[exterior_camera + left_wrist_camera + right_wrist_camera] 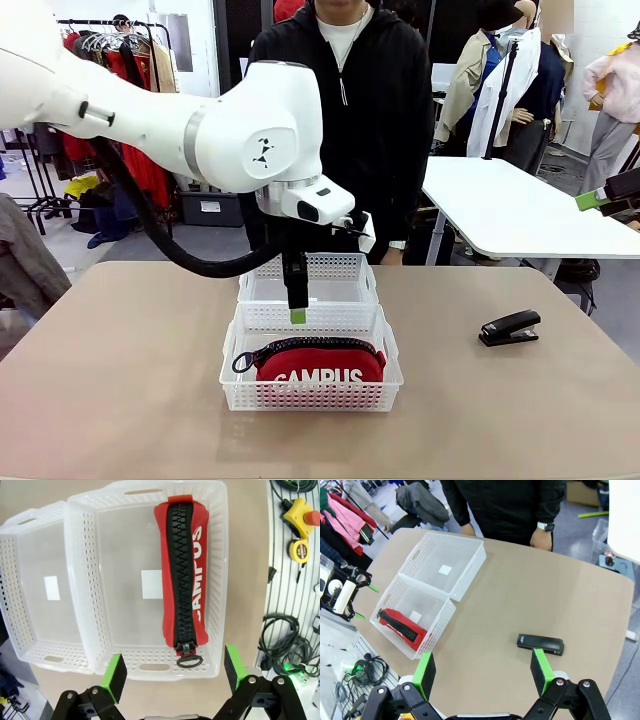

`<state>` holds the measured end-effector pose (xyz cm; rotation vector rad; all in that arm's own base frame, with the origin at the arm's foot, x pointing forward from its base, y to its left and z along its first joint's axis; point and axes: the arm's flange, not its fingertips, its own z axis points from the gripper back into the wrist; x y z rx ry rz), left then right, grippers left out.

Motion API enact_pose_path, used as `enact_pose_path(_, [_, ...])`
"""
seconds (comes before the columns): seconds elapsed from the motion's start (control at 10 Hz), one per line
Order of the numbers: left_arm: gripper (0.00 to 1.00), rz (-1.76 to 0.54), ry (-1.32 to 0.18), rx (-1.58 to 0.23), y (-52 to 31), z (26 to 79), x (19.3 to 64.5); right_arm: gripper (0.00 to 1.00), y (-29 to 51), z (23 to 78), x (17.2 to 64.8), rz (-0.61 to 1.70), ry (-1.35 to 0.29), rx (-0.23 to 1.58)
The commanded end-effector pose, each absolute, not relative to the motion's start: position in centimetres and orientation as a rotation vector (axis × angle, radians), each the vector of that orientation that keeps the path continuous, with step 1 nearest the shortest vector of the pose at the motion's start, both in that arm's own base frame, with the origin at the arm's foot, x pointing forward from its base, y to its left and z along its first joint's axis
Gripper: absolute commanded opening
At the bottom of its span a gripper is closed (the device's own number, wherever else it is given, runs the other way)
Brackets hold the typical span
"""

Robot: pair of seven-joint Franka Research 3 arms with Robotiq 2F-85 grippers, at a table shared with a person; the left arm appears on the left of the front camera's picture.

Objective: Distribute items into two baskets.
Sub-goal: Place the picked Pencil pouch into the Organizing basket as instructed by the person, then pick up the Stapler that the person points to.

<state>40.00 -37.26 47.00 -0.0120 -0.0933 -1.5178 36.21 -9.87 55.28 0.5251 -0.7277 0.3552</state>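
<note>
The red pouch (320, 366) with white "CAMPUS" lettering lies in the nearer white basket (240, 345), along its front wall. My left gripper (298, 314) hangs well above that basket, fingers pointing down. In the left wrist view the left gripper (172, 672) is open and holds nothing, with the pouch (182, 575) lying free in the basket (217, 605) below. The second basket (345, 265) sits right behind the first. A black stapler (510, 328) rests on the table to the right. My right gripper (485, 672) is open high up, off to the right of the stapler (540, 644).
A person in a black top stands at the far edge, hands (540, 540) hanging near the table. The right gripper's green tip (592, 200) shows at the right edge. A white table (500, 210) stands behind on the right. Cables and a yellow stop button (300, 517) lie beside the table.
</note>
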Motion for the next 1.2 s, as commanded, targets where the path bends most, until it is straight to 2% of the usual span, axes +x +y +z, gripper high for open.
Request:
enact_pose_path(0.0, [1.00, -1.547, -0.089, -0.009, -35.8, 46.5, 39.0, 1.00, -9.9, 55.3, 36.4, 0.366, -0.744, 0.542])
enact_pose_path(0.1, [1.00, -1.518, -0.093, -0.012, -37.3, 47.0, 40.0, 1.00, -9.9, 55.3, 36.4, 0.366, -0.744, 0.542])
enact_pose_path(1.1, [1.00, -1.518, -0.093, -0.012, -37.3, 47.0, 40.0, 1.00, -9.9, 55.3, 36.4, 0.366, -0.744, 0.542])
